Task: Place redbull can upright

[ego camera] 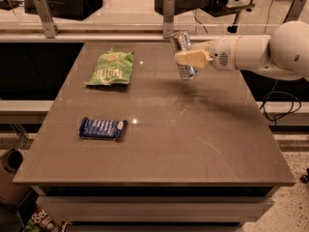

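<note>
The cream pincer [187,58] is clamped round the slim silver redbull can [181,41], holding it nearly upright (leaning slightly) over the far right of the brown surface [193,144]. If let go while tilted or still aloft, it would likely topple and roll.

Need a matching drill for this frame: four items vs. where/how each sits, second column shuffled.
1. redbull can
2. green chip bag
3. blue snack bar
4. tool

A. lying flat, near left of the table
B. held above the table, nearly upright
C. lying flat, far left
D. shut on the can, over the far right part

Pairs: 1-B, 2-C, 3-A, 4-D
</note>
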Robot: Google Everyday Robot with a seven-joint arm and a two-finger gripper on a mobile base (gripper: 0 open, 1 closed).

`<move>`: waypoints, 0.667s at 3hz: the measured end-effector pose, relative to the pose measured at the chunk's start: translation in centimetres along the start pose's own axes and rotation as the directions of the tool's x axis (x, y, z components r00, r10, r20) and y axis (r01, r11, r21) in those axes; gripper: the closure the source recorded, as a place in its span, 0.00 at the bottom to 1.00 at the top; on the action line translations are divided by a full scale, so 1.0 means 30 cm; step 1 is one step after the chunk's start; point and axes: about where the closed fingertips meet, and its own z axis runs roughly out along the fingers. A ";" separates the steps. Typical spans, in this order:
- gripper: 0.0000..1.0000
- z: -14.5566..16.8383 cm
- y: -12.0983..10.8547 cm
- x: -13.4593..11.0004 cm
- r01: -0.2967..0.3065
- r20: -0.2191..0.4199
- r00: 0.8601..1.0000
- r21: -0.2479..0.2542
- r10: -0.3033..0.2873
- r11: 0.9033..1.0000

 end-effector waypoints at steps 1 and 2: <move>1.00 0.026 -0.008 0.016 -0.017 0.056 0.998 -0.018 0.018 1.000; 1.00 0.049 -0.013 0.030 -0.029 0.094 0.995 -0.032 0.032 0.999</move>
